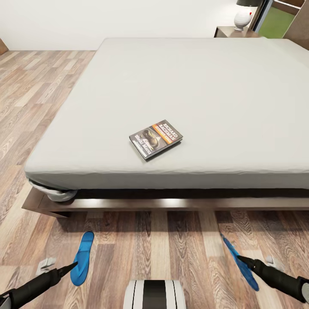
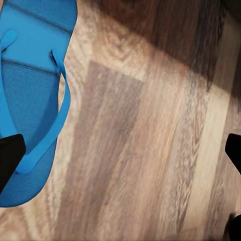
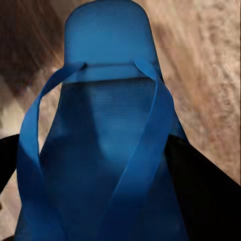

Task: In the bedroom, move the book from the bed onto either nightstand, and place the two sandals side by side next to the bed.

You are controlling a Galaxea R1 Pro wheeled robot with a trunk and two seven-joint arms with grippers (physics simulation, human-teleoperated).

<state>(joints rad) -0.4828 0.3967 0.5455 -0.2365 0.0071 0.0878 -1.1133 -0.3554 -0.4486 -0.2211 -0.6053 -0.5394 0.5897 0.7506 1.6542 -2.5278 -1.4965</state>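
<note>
- The left arm reaches in low from the head view's lower left corner, dark and slanting up toward the middle, its tip ending at the near half of the left sandal [image 1: 82, 258].
- The left pincer [image 2: 120, 160] is released: in the left wrist view its two dark fingers [image 2: 10, 155] stand wide apart over the wood-plank floor [image 2: 150, 125], one overlapping the sandal's edge, the other over bare planks.
- That sandal lies flat on the floor, strap side up, just in front of the bed's left corner and roughly square to its near edge.
- The bed [image 1: 171, 86] spreads across the head view, its light-grey mattress on a dark wooden frame.
- The book [image 1: 156, 138] lies flat on the mattress near the front edge, a little left of centre, cover up and turned at an angle.
- A nightstand [image 1: 227, 31] stands at the bed's far right corner with a white lamp [image 1: 243, 17] on it.
- The right arm comes in from the lower right corner, slanting up and inward, its tip meeting the right sandal [image 1: 240, 260] around its middle.
- The right pincer [image 3: 108, 201] is clenched on the right sandal: in the right wrist view the dark fingers [image 3: 211, 191] press in on both sides of the sole.
- That sandal looks tilted on edge, possibly just off the floor, though this is hard to judge.
</note>
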